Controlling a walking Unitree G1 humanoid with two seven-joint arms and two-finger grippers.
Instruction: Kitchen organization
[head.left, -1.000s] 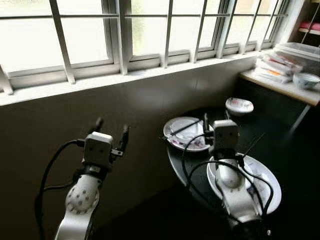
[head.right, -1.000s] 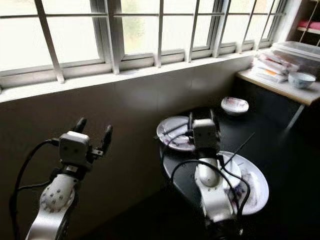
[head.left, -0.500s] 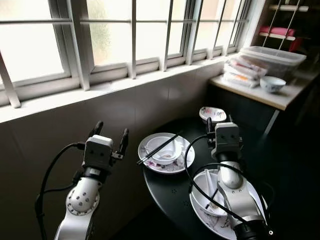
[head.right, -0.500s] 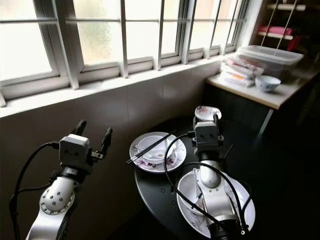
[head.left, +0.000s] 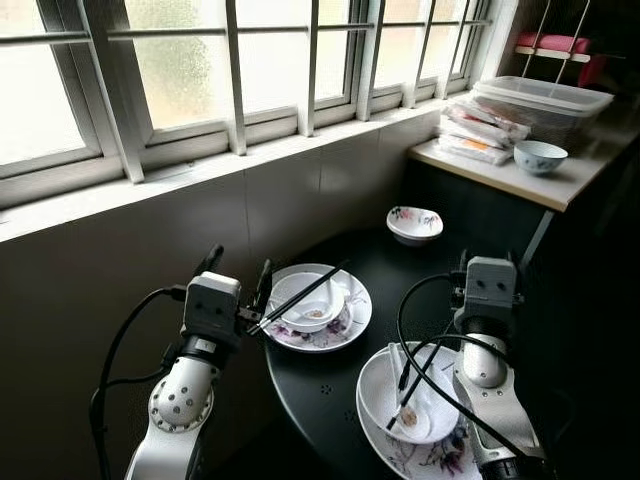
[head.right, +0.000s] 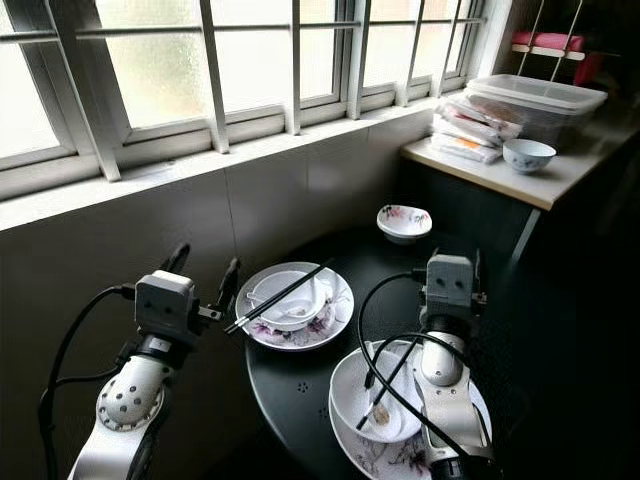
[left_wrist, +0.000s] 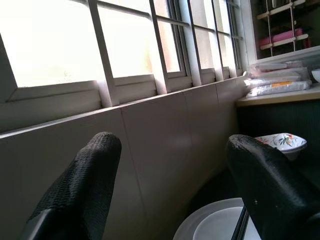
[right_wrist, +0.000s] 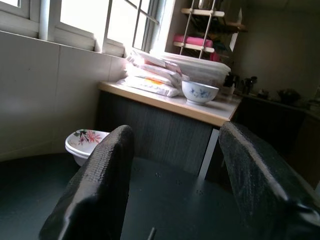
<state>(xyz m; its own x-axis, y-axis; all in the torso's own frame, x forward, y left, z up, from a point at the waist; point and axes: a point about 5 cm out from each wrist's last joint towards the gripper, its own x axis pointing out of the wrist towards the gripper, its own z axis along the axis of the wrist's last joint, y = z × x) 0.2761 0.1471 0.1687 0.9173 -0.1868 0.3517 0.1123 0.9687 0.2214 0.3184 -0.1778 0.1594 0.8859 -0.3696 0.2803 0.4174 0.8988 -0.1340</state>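
A round black table (head.left: 330, 385) holds a flowered plate (head.left: 354, 315) with a white bowl (head.left: 310, 298) and black chopsticks (head.left: 305, 295) laid across it. A second plate (head.left: 430, 462) at the near edge carries a white bowl (head.left: 385, 395) with a spoon and chopsticks (head.left: 412, 378). A small flowered bowl (head.left: 414, 224) stands at the table's far side. My left gripper (head.left: 238, 275) is open beside the first plate, at its left. My right gripper (head.left: 489, 262) is open above the near plate, pointing at the far counter.
A barred window with a white sill (head.left: 200, 170) runs along the tiled wall behind the table. A light counter (head.left: 520, 178) at the right holds a blue-patterned bowl (head.left: 541, 156), stacked packets (head.left: 478, 132) and a clear lidded box (head.left: 540, 100). A shelf with something pink (head.left: 553, 43) hangs above.
The camera has swung right and closer, so the table and counter sit more in the middle. Both grippers stay open and empty.
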